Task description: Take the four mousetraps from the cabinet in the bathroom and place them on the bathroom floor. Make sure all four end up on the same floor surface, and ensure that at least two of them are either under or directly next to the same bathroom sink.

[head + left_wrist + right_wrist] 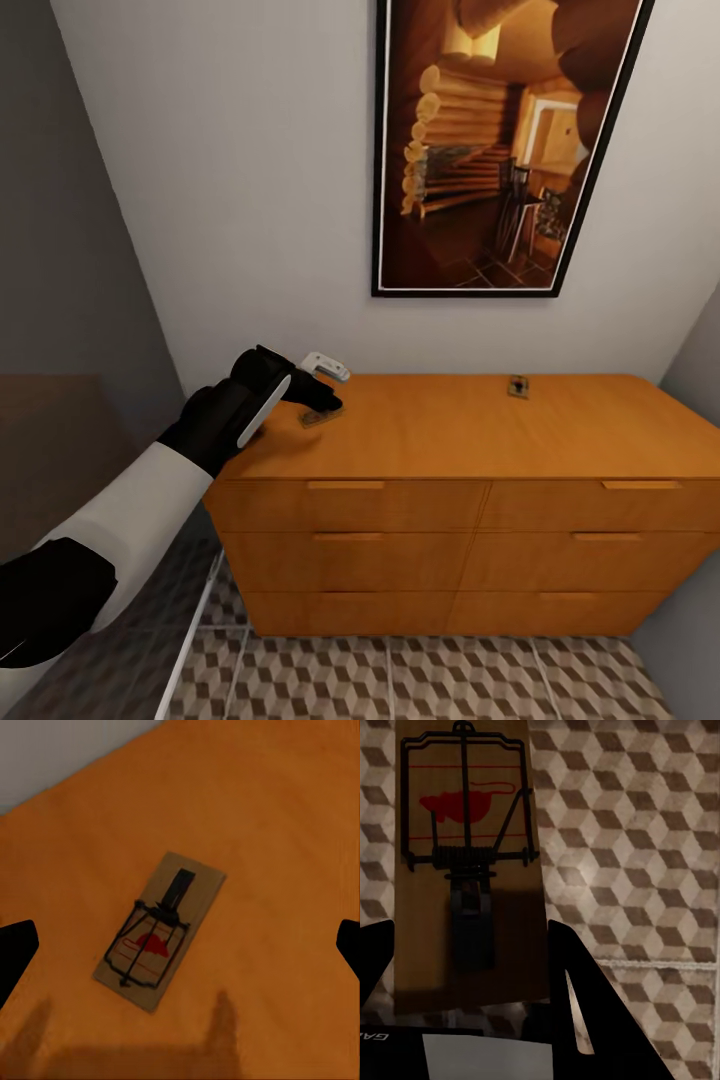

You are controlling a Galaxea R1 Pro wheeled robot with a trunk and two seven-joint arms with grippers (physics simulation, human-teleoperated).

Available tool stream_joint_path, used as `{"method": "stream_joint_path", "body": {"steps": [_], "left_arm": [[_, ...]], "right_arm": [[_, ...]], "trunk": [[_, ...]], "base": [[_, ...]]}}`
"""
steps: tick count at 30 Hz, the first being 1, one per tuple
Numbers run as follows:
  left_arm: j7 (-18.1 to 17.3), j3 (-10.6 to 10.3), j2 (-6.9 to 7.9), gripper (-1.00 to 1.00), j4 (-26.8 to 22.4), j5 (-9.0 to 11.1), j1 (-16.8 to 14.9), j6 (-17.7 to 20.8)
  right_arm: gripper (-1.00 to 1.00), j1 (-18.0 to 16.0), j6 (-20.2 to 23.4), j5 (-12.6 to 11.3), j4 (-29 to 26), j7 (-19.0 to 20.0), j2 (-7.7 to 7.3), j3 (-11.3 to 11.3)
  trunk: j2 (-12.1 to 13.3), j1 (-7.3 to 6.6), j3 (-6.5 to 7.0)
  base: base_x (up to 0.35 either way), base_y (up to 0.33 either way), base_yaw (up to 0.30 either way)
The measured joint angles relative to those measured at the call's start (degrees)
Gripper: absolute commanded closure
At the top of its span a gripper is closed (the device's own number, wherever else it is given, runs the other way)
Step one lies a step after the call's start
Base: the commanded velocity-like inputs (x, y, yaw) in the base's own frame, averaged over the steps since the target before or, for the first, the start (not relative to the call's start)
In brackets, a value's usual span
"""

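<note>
1. My left gripper (322,399) hangs over the left end of the cabinet (470,430) top, fingers wide apart and empty; in the left wrist view the two dark fingertips (15,954) sit well to either side of a trap (159,930) lying flat on the wood
2. That trap lies at a slant between my fingers, bait end farther from me, so I judge I should turn the wrist a little before closing, to meet its long edges squarely
3. A second trap (518,386) lies near the back edge of the top, further right, well apart from the first; I leave it for later
4. My right gripper (472,967) is clamped on the short end of a third trap (469,862), holding it out over the patterned floor (637,855); held by the end, its spring and bar stay clear of my fingers
5. The sink isn't something I can place from here, so I can't tell whether this spot of floor lies next to it
6. Three traps accounted for; the fourth I can't locate
</note>
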Motion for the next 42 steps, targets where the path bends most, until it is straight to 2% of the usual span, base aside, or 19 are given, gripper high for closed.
{"method": "stream_joint_path", "body": {"steps": [14, 17, 20, 22, 26, 29, 31, 34, 42], "left_arm": [[-0.1, -0.4, 0.4, -1.0, 0.0, 0.0, 0.0, 0.0], [-0.1, -1.3, 0.8, -1.0, 0.0, 0.0, 0.0, 0.0], [-0.3, -3.0, 1.01, -1.0, -0.2, 0.0, 0.0, 0.0], [-1.7, -3.5, 1.1, -1.0, -0.4, 0.0, 0.0, 0.0], [-9.0, -3.9, 1.62, -1.0, -1.3, -0.2, 0.0, -0.3], [-14.5, -3.9, 3.0, -1.0, -2.8, -0.9, 0.0, -0.5], [-16.4, -4.0, 3.94, -1.0, -3.9, -1.4, 0.0, -0.6], [-17.8, -4.0, 5.41, -1.0, -5.4, -1.9, 0.0, -0.6], [-19.7, -4.0, 7.75, -1.0, -8.0, -2.0, 0.0, -0.6]], "right_arm": [[1.0, 0.0, 0.0, 0.0, 0.0, 0.0, 0.1, 0.0], [1.0, 0.0, 0.0, 0.0, 0.0, 0.0, 0.16, 0.0], [1.0, 0.0, 0.0, 0.0, 0.0, 0.0, 0.16, 0.0], [1.0, 0.0, 0.0, 0.0, 0.0, 0.0, 0.17, 0.0], [1.0, 0.0, 0.0, 0.0, 0.0, 0.0, 0.16, 0.0], [1.0, 0.0, 0.0, 0.0, 0.0, 0.0, 0.15, 0.0], [1.0, 0.0, 0.0, 0.0, 0.0, -0.1, 0.14, 0.0], [1.0, 0.0, 0.0, 0.0, 0.0, -0.1, 0.14, 0.0], [1.0, 0.0, 0.0, 0.0, 0.0, -0.1, 0.17, 0.0]], "trunk": [[0.0, 0.03, 0.0], [0.0, 0.03, 0.0], [0.0, 0.03, 0.0], [0.0, 0.03, 0.0], [0.0, 0.03, 0.0], [0.0, 0.03, 0.0], [0.0, 0.03, 0.0], [0.0, 0.03, 0.0], [0.0, 0.03, 0.0]], "base": [[0.024, 0.0, 0.0], [0.0, 0.0, 0.0], [0.0, 0.0, 0.0], [0.0, 0.0, 0.0], [0.0, 0.0, 0.0], [0.0, 0.0, 0.0], [0.0, 0.0, 0.0], [0.0, 0.0, 0.0], [0.0, 0.0, 0.0]]}}
